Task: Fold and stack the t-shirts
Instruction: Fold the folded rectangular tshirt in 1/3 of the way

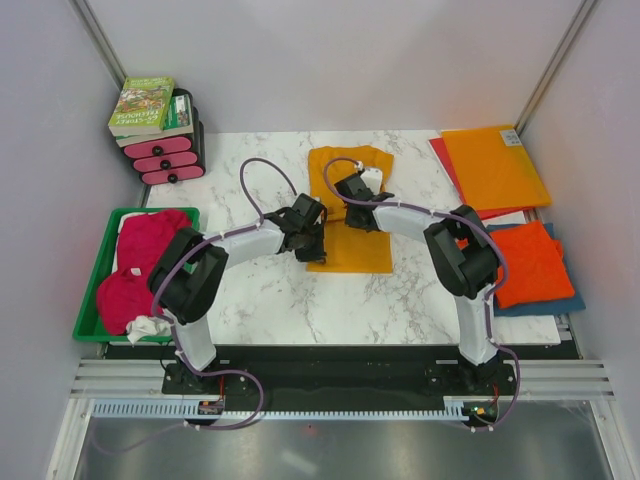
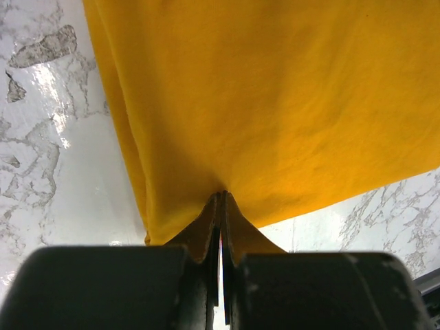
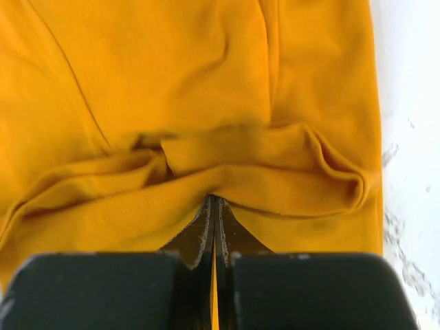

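Note:
A golden-orange t-shirt (image 1: 350, 245) lies flat in the middle of the marble table, its top end toward the back. My left gripper (image 1: 314, 252) is shut on its near left edge; in the left wrist view the fingertips (image 2: 222, 197) pinch the cloth where it meets the table. My right gripper (image 1: 358, 212) is shut on a bunched fold further up the t-shirt (image 3: 227, 165), with its fingertips (image 3: 214, 201) closed on a hemmed ridge. Magenta-pink t-shirts (image 1: 140, 262) lie heaped at the left. A folded red-orange t-shirt (image 1: 530, 262) rests on a blue one (image 1: 548, 305) at the right.
A green tray (image 1: 92, 290) holds the pink heap and a white scrap (image 1: 150, 326). Stiff orange and red sheets (image 1: 495, 165) lie at the back right. Books on stacked pink boxes (image 1: 160, 125) stand at the back left. White walls close in on both sides.

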Controlling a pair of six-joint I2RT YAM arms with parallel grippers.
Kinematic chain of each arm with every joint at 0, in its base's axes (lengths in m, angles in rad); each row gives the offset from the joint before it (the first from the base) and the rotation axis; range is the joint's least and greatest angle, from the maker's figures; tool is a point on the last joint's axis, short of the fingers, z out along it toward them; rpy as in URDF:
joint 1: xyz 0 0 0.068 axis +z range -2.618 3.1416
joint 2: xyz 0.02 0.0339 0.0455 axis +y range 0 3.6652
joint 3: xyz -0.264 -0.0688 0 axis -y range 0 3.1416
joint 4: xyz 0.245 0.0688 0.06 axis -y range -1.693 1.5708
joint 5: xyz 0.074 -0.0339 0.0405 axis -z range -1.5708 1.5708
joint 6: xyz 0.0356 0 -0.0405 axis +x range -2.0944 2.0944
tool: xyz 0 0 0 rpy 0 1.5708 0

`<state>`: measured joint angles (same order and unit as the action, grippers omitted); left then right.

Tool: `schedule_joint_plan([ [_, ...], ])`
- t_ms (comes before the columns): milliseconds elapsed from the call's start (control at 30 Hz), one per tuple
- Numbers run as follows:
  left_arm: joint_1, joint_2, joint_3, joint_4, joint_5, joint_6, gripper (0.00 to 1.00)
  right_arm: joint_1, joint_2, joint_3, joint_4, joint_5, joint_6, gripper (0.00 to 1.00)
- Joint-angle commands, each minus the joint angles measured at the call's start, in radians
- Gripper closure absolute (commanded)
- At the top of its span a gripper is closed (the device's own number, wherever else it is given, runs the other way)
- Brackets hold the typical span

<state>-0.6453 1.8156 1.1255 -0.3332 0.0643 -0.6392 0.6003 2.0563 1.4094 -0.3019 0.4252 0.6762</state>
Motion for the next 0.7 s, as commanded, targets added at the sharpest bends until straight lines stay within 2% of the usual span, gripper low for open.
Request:
schedule_joint_plan([
  [0, -0.001, 0.004, -0.018, 0.026, 0.019, -0.017, 0.98, -0.033, 0.050, 0.131, -0.037, 0.047, -0.021, 1.00],
  [267, -0.004, -0.001, -0.027, 0.017, 0.009, -0.007, 0.98, -0.108, 0.090, 0.266, -0.071, 0.092, -0.013, 1.00],
  [367, -0.005, -0.027, -0.030, 0.013, -0.014, -0.008, 0.98, -0.091, -0.001, 0.179, -0.002, 0.066, -0.058, 1.00],
  [400, -0.005, -0.038, -0.032, 0.017, -0.018, -0.008, 0.94, -0.086, -0.065, 0.149, 0.033, 0.052, -0.063, 1.00],
  [433, -0.005, -0.048, -0.032, 0.023, -0.020, -0.008, 0.85, -0.082, -0.094, 0.120, 0.044, 0.034, -0.066, 0.87],
  [500, -0.007, -0.090, -0.036, 0.043, -0.032, -0.010, 0.77, -0.065, -0.186, 0.044, 0.047, 0.021, -0.067, 0.71],
  [533, -0.007, -0.104, -0.039, 0.048, -0.035, -0.013, 0.64, -0.056, -0.218, 0.013, 0.049, 0.023, -0.066, 0.67],
  [600, -0.007, -0.125, -0.035, 0.049, -0.049, -0.011, 0.59, -0.028, -0.304, -0.084, 0.053, 0.023, -0.058, 0.62],
  [667, -0.007, -0.122, -0.029, 0.048, -0.050, -0.008, 0.60, -0.008, -0.344, -0.173, 0.058, -0.003, -0.050, 0.64],
])
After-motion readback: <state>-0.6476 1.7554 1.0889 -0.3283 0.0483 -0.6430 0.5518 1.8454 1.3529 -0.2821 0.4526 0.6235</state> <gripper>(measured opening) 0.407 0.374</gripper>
